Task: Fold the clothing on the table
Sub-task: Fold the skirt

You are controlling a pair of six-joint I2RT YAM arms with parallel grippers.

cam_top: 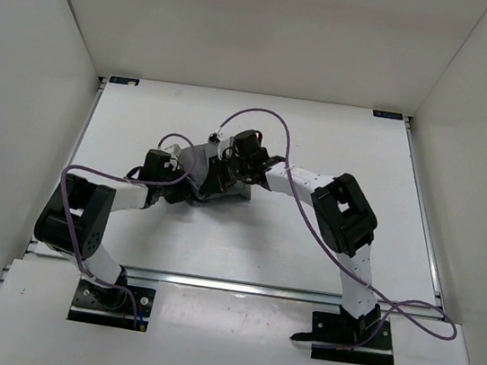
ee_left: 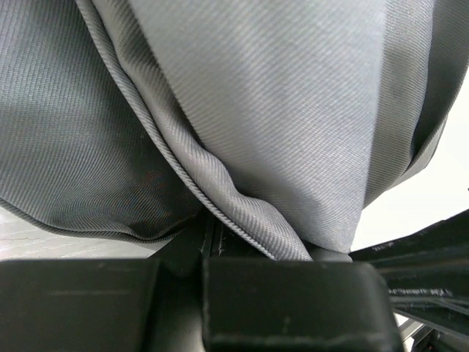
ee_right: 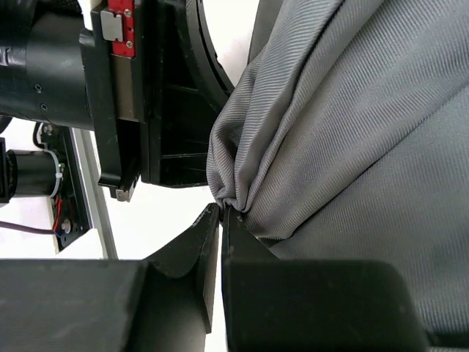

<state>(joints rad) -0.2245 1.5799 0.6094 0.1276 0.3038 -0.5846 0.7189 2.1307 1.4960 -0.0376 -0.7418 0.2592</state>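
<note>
Our left claw [ee_left: 220, 249] is clenched on the cloth [ee_left: 278, 110]. In its wrist view the black fingers [ee_left: 293, 301] meet just under a corded seam. The grey twill bunches up out of the pinch and fills nearly the whole view, with a sliver of white table [ee_left: 440, 191] at the right edge.

Our right claw [ee_right: 222, 214] is clenched too, grasping a gathered fold of the same cloth. The fold is nipped at the very tips, and pleats fan up and to the right from there. Just left of that nip stands the black housing [ee_right: 168, 95] of the other arm, with a red and silver plate [ee_right: 117, 29] on it. It is close to the cloth's edge, but we cannot tell if it touches. Below the housing we see bare table, a metal rail [ee_right: 95, 191] and a purple cable [ee_right: 22, 229].

From above, the two claws sit near each other over the middle of the table, a little left of centre. The cloth is a small grey bundle between and under them, largely hidden by the wrists. We cannot tell whether its lowest part rests on the table or hangs free.

The left arm [cam_top: 75, 218] bends out to the left from its base. The right arm [cam_top: 345, 217] bends at the right and runs its forearm leftward to the cloth. Purple cables loop over both arms, and white walls [cam_top: 23, 70] stand around the table
</note>
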